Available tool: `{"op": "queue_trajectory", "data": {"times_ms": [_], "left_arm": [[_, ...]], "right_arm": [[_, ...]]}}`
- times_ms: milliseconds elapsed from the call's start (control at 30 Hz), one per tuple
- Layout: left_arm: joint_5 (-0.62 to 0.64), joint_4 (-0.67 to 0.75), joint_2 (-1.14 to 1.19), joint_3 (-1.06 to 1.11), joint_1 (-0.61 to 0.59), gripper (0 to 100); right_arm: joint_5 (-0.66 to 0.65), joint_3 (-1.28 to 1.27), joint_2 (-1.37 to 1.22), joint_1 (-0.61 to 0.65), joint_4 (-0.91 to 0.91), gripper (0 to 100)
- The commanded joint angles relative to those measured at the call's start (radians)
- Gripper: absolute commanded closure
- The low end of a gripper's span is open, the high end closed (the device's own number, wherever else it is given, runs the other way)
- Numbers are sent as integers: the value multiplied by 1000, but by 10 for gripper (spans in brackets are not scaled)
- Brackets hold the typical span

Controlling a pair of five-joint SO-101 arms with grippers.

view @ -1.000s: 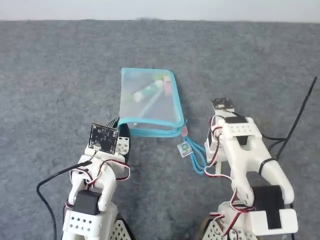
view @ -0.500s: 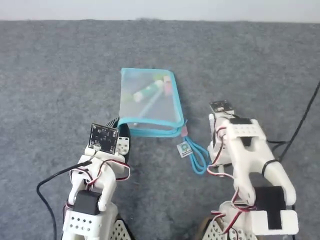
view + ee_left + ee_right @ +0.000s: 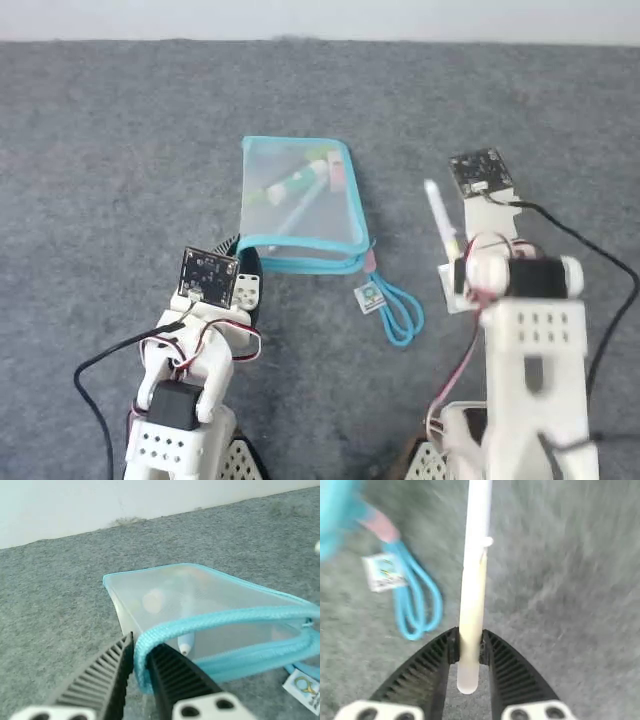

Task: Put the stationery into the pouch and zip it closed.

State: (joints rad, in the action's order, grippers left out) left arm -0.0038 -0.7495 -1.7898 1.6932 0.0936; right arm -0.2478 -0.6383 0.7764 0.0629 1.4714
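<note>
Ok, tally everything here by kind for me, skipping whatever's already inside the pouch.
1 pouch
1 pen
1 cord loop with tag
2 grippers: left gripper shut on the pouch's rim, right gripper shut on the pen
Total: 5

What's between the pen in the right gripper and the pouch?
High view: just bare grey mat between the pen and the pouch side. The blue zip cord and its tag lie off that line, nearer the arm bases.
</note>
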Motion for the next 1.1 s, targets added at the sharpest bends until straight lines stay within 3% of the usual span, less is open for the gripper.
{"op": "queue_trajectory", "data": {"times_ms": [0,233,467,833,1067], "left_arm": [[21,26,5,-7,12,988],[21,26,5,-7,12,988],[21,26,5,-7,11,988],[21,28,3,-7,12,988],[21,26,3,-7,12,988]], "right_arm": [[-6,114,125,64,81,992],[-35,186,148,162,130,992],[-354,187,150,467,325,992],[-336,157,139,473,300,992],[-183,157,54,475,173,992]]}}
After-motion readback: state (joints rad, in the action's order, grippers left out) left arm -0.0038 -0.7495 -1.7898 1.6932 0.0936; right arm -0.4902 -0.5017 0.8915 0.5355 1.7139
